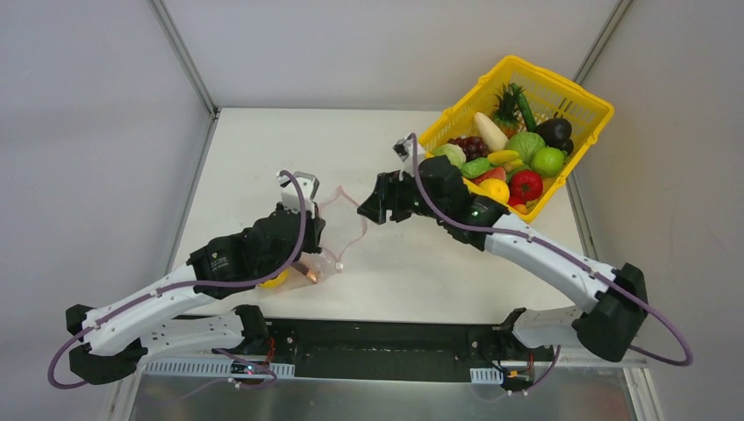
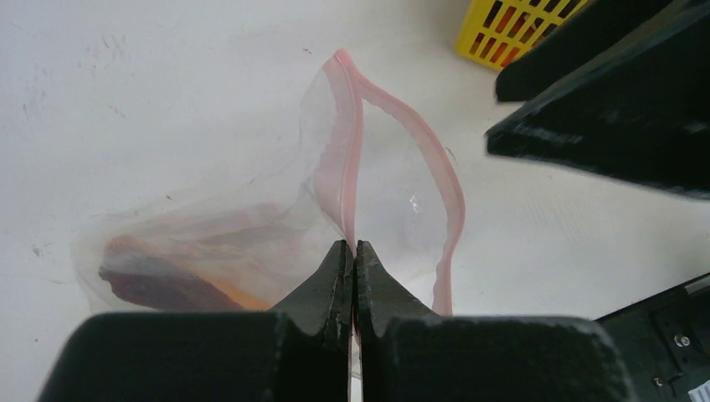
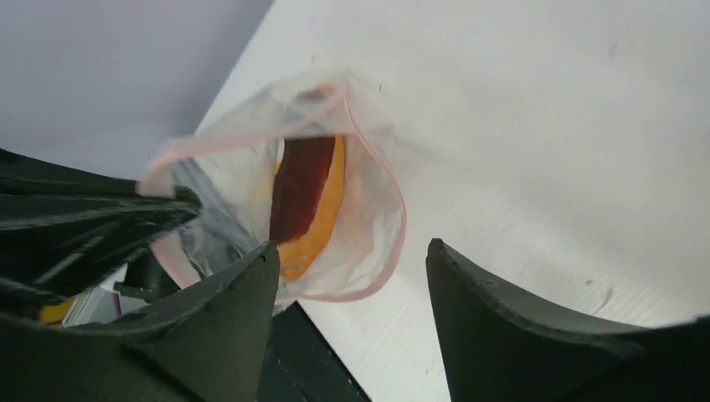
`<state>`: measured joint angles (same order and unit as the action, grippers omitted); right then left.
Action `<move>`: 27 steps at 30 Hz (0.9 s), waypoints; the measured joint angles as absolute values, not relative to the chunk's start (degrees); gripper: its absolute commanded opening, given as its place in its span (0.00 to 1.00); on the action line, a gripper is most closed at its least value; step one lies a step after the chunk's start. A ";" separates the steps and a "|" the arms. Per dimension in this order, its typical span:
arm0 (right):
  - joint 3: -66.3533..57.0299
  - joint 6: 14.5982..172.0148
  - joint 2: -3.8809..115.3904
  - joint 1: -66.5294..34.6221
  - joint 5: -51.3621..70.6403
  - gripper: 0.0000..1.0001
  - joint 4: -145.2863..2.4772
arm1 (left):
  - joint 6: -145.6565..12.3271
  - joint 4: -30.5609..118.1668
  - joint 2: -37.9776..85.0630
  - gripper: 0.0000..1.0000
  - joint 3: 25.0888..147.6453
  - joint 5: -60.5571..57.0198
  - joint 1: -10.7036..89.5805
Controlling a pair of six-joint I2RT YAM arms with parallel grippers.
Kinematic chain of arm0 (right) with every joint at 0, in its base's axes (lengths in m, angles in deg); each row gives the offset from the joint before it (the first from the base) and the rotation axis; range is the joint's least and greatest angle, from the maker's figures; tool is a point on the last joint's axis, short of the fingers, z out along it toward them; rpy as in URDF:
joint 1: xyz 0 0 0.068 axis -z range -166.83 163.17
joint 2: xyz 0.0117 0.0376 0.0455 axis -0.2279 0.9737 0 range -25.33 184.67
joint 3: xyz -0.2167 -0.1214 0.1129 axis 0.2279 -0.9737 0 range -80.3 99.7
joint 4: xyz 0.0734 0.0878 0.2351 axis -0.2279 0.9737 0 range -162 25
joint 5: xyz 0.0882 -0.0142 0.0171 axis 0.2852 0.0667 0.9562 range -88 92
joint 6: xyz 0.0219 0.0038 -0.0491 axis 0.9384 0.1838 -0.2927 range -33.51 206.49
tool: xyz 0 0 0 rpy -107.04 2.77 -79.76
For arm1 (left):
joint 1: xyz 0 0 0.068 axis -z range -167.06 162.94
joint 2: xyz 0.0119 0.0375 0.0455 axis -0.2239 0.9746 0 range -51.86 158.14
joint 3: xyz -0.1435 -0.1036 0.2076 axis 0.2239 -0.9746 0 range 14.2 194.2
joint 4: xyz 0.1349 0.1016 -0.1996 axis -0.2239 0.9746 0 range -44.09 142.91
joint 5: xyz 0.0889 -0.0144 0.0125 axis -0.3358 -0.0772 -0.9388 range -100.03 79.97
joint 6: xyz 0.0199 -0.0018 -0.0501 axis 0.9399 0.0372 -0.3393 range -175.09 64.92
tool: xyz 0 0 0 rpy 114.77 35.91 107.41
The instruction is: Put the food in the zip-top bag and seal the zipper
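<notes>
While left gripper clamps the zipper and right gripper gapes empty, zip-top bag looks limp, slick, light: grip its stiffer strip.

Clear thin plastic film, glossy, creased: zip-top bag. Pink-red translucent plastic, smooth: zipper. Moulded plastic, shiny: food. Yellow plastic lattice, slight gloss: basket. White, matt, faintly scuffed: table. Black plastic, matt, fine-grained edges: left gripper, right gripper. White plastic, semi-gloss: arm shells.
</notes>
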<state>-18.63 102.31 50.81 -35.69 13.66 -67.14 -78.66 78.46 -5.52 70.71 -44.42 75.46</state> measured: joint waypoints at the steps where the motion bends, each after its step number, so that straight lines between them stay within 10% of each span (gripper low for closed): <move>1: -16.99 101.06 49.30 -35.64 11.89 0.71 -65.98 | -78.68 77.94 -5.89 0.00 70.49 -44.42 75.46; 13: -3.44 90.04 43.25 -23.14 -16.94 0.77 -60.10 | -79.55 75.64 -9.23 0.00 67.32 -42.76 75.46; 27: -1.84 92.21 52.34 -5.13 -7.46 0.76 -51.25 | -79.71 75.64 -11.46 0.00 66.71 -41.06 75.46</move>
<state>-1.84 92.21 52.34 -5.13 -7.46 -51.25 -79.71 75.64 -11.46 66.71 -41.06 75.46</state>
